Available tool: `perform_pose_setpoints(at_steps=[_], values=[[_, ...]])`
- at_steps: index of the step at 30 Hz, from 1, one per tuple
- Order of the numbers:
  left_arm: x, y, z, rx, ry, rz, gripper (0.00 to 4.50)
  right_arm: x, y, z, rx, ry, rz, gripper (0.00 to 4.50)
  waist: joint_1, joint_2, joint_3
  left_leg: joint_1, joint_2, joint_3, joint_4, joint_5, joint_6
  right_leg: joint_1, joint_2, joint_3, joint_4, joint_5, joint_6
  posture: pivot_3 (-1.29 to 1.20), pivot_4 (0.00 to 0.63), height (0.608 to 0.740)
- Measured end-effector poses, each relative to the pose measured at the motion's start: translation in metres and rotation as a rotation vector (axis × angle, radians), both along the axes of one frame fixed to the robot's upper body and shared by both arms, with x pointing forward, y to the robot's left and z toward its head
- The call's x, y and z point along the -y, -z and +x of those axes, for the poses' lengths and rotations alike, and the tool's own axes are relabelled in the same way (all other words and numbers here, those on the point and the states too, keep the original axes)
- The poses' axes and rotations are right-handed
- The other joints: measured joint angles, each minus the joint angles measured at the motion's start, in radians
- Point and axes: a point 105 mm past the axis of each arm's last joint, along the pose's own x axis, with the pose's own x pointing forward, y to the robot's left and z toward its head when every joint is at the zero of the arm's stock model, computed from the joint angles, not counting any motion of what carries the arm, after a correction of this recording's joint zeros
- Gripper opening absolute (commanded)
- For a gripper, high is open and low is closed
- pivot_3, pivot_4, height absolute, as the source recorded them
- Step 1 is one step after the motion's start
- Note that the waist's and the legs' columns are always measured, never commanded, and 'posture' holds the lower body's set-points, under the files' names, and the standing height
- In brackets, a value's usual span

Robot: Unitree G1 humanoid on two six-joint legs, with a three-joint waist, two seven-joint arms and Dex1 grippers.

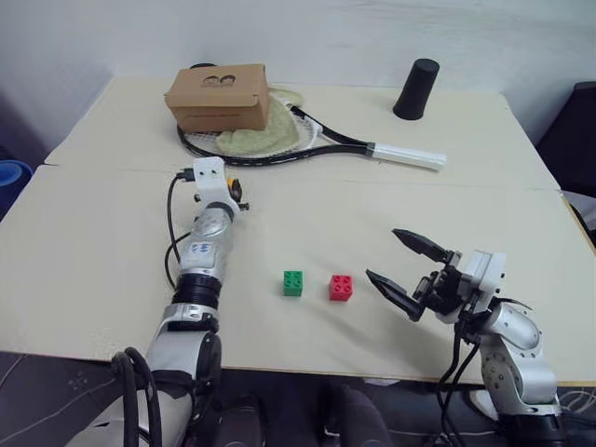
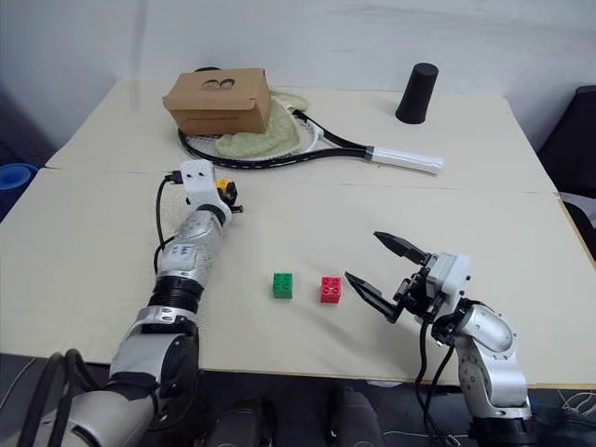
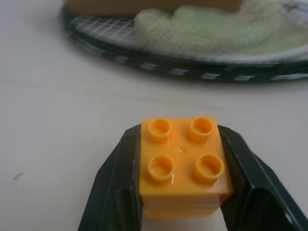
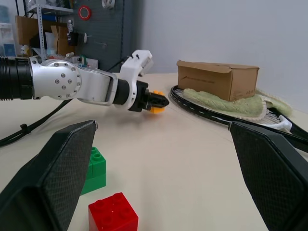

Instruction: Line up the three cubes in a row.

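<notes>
My left gripper (image 1: 235, 194) is shut on the orange-yellow cube (image 3: 183, 163), one black finger (image 3: 118, 178) on each side and the studs facing up. It holds the cube a little above the table (image 1: 93, 261), just in front of the racket. The green cube (image 1: 292, 283) and the red cube (image 1: 341, 288) sit side by side with a small gap near the table's front edge. To the right of the red cube my right gripper (image 1: 400, 265) hovers open, its fingers pointing toward the cubes, with nothing between them.
A brown cardboard box (image 1: 220, 98) rests on a green cloth (image 1: 256, 140) over the head of a tennis racket (image 1: 317, 144) at the back. A black cup (image 1: 415, 89) stands at the back right. A cable (image 1: 172, 223) hangs along the left arm.
</notes>
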Motion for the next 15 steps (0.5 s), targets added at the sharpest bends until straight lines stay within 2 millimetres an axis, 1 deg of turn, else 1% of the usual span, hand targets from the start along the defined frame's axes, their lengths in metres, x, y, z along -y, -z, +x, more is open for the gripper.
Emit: perform_pose_setpoints(at_steps=[1, 2, 3, 5, 7, 9, 10, 12, 13, 15], values=[[-0.009, -0.009, -0.005, 0.038, 0.078, 0.017, 1.53, 0.000, -0.001, -0.001, 0.001, 0.000, -0.005, 4.50, -0.005, 0.000, 0.000, 0.000, 0.000, 0.000, 0.000, 0.000, -0.001, 0.000, 0.002, 0.000, 0.000, 0.000, -0.001, 0.00, 0.150, 0.740], [-0.025, -0.023, -0.015, 0.088, 0.178, 0.060, 1.53, 0.000, -0.002, -0.001, 0.001, -0.005, -0.016, 4.50, -0.013, 0.000, 0.000, 0.001, 0.001, -0.001, 0.000, 0.000, -0.003, 0.000, 0.004, 0.000, 0.001, -0.001, -0.002, 0.00, 0.150, 0.740], [-0.034, -0.032, -0.021, 0.117, 0.229, 0.095, 1.53, 0.001, -0.002, -0.002, 0.000, -0.005, -0.024, 4.50, -0.013, 0.000, 0.000, 0.001, 0.001, -0.001, 0.000, 0.000, -0.004, 0.000, 0.005, 0.000, 0.001, -0.001, -0.003, 0.00, 0.150, 0.740], [-0.045, -0.047, -0.039, 0.161, 0.401, 0.210, 1.53, 0.004, -0.002, -0.002, -0.012, -0.013, -0.046, 4.50, -0.013, 0.001, 0.000, 0.001, 0.001, -0.002, 0.000, 0.000, -0.004, 0.000, 0.007, -0.001, 0.001, -0.002, -0.004, 0.00, 0.150, 0.740], [-0.047, -0.048, -0.060, 0.149, 0.609, 0.291, 1.53, 0.006, -0.003, -0.006, -0.017, -0.050, -0.083, 4.50, -0.012, 0.001, 0.000, 0.001, 0.000, -0.002, 0.000, 0.000, -0.003, 0.000, 0.007, -0.001, 0.001, -0.002, -0.004, 0.00, 0.150, 0.740], [-0.046, -0.039, -0.078, 0.118, 0.777, 0.363, 1.53, 0.007, -0.003, -0.012, -0.024, -0.095, -0.126, 4.50, -0.005, 0.001, 0.000, 0.001, 0.000, -0.002, 0.000, 0.000, -0.002, 0.001, 0.007, -0.001, 0.001, -0.002, -0.004, 0.00, 0.150, 0.740], [-0.042, -0.031, -0.086, 0.092, 0.870, 0.418, 1.53, 0.008, -0.004, -0.016, -0.031, -0.122, -0.141, 4.50, 0.001, 0.001, 0.000, 0.000, 0.000, -0.002, 0.000, 0.000, -0.001, 0.001, 0.007, -0.001, 0.001, -0.002, -0.003, 0.00, 0.150, 0.740], [-0.036, -0.014, -0.100, 0.038, 1.021, 0.509, 1.53, 0.010, -0.006, -0.019, -0.041, -0.150, -0.147, 4.50, 0.011, 0.001, 0.000, 0.000, 0.000, -0.002, 0.001, -0.001, 0.001, 0.001, 0.007, 0.000, 0.000, -0.002, -0.003, 0.00, 0.150, 0.740], [-0.033, -0.002, -0.109, -0.002, 1.105, 0.556, 1.53, 0.010, -0.007, -0.022, -0.048, -0.169, -0.161, 4.50, 0.012, 0.001, 0.000, 0.000, 0.000, -0.002, 0.001, -0.002, 0.001, 0.001, 0.007, 0.000, 0.000, -0.002, -0.003, 0.00, 0.150, 0.740], [-0.029, 0.018, -0.122, -0.066, 1.213, 0.607, 1.53, 0.011, -0.003, -0.029, -0.067, -0.216, -0.218, 4.50, 0.012, 0.001, 0.000, 0.000, 0.001, -0.002, 0.001, -0.002, 0.002, 0.001, 0.007, 0.001, 0.000, -0.002, -0.003, 0.00, 0.150, 0.740]])
